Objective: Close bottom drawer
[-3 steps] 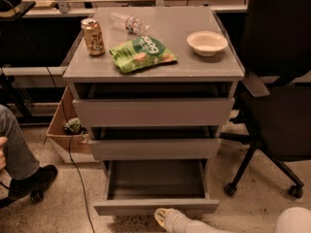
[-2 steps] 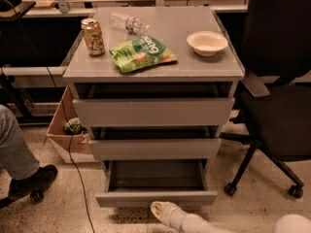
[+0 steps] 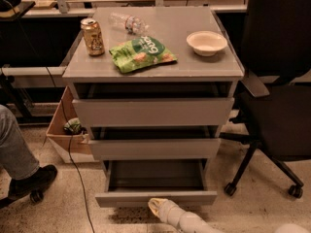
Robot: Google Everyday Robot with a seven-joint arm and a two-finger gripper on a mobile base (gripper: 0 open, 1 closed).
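Observation:
The grey cabinet [image 3: 153, 67] has three drawers. The bottom drawer [image 3: 155, 197] is the lowest and narrowest, with a plain flat front. It stands pulled out part way and its bare grey tray [image 3: 154, 178] shows. My gripper [image 3: 156, 207] is at the end of a white arm that comes in from the bottom right. It sits low against the middle of the bottom drawer's front. The two wider drawers above are nearly shut.
On the cabinet top are a gold can [image 3: 93, 37], a clear bottle [image 3: 127, 22], a green snack bag [image 3: 141, 53] and a white bowl [image 3: 206, 42]. A black office chair [image 3: 277, 106] stands right. A cardboard box [image 3: 65, 130], a cable and a person's leg [image 3: 19, 154] are left.
The bottom drawer has slid further into the cabinet, so less of its tray shows. My gripper has moved left and forward with the drawer front. The person's leg has shifted.

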